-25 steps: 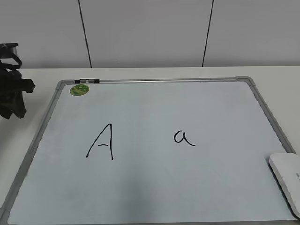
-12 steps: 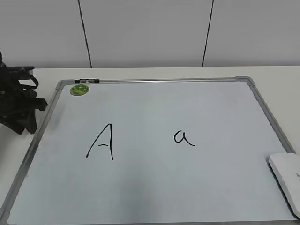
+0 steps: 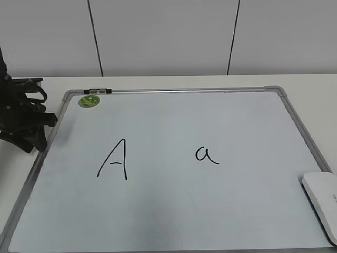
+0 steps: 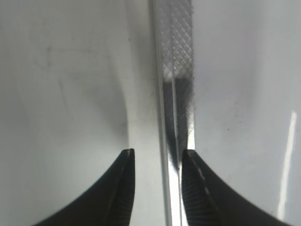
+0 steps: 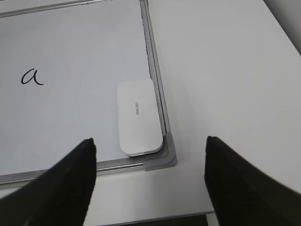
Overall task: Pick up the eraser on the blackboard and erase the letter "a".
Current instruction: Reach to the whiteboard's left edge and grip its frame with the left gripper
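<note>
White table (image 3: pixel 174 80) under the flat-lying blackboard (image 3: pixel 174 121).

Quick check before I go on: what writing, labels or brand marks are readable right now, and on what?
"A": black marker capital on the blackboard, left of centre.
"a": the letter "a", lowercase, right of centre.
Small grey print on the eraser: too small to read.
Green magnet: pattern blurred, no legible text.

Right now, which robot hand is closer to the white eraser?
Right. The right gripper hangs open just above the eraser at the blackboard's near right corner. The left gripper sits across the board, at its left frame edge.
</note>
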Robot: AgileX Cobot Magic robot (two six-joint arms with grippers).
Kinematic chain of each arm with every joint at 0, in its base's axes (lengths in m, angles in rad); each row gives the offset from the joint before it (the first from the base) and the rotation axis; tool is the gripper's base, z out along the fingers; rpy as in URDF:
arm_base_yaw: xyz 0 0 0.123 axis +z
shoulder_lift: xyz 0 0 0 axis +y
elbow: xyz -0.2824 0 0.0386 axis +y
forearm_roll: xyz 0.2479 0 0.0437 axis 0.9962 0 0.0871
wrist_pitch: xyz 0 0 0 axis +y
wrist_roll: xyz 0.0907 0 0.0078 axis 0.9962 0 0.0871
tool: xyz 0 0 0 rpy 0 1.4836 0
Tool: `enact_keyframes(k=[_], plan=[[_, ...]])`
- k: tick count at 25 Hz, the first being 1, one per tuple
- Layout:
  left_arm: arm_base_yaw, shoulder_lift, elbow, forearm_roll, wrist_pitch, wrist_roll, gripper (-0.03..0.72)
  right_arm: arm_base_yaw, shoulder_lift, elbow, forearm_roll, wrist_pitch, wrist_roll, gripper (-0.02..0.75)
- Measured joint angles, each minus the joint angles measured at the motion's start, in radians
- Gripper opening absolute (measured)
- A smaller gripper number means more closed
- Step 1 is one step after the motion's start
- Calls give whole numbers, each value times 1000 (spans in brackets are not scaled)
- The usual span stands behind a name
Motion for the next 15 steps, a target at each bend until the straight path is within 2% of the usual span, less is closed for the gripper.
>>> enact_keyframes(k=[9, 11, 15], plan=[[0, 18, -5, -18, 2, 2, 234, 0, 0, 0, 0, 0, 0, 534], [0, 19, -5, -23, 4, 2, 193, 0, 0, 0, 0, 0, 0, 534], [0, 21, -8, -35, 9, 2, 53, 0, 0, 0, 0, 0, 0, 534]])
